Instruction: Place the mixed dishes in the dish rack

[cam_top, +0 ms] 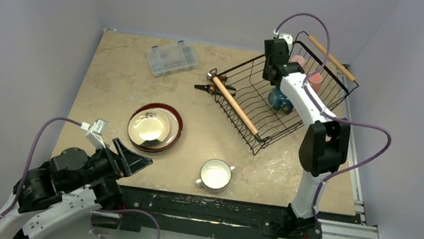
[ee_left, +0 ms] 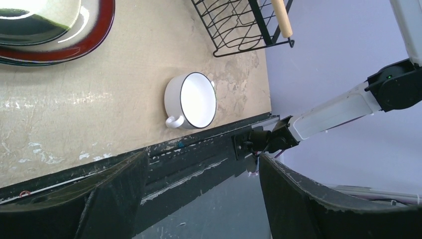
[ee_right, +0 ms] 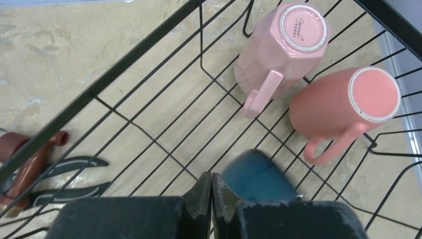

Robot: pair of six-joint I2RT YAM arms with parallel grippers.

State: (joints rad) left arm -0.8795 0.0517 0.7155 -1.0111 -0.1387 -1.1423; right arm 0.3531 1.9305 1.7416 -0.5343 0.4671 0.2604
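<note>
The dish rack stands at the back right, its rim wire crossing the right wrist view. Two pink mugs lie upside down in it, and a blurred blue bowl sits beside them. My right gripper hangs shut and empty over the rack floor, just left of the bowl. A white two-handled cup stands near the front edge. The cream plate rests on the red-rimmed plate. My left gripper is open and empty at the front left.
A clear plastic compartment box sits at the back of the table. A black-and-red hand tool lies just outside the rack's left corner. The black base rail runs along the near edge.
</note>
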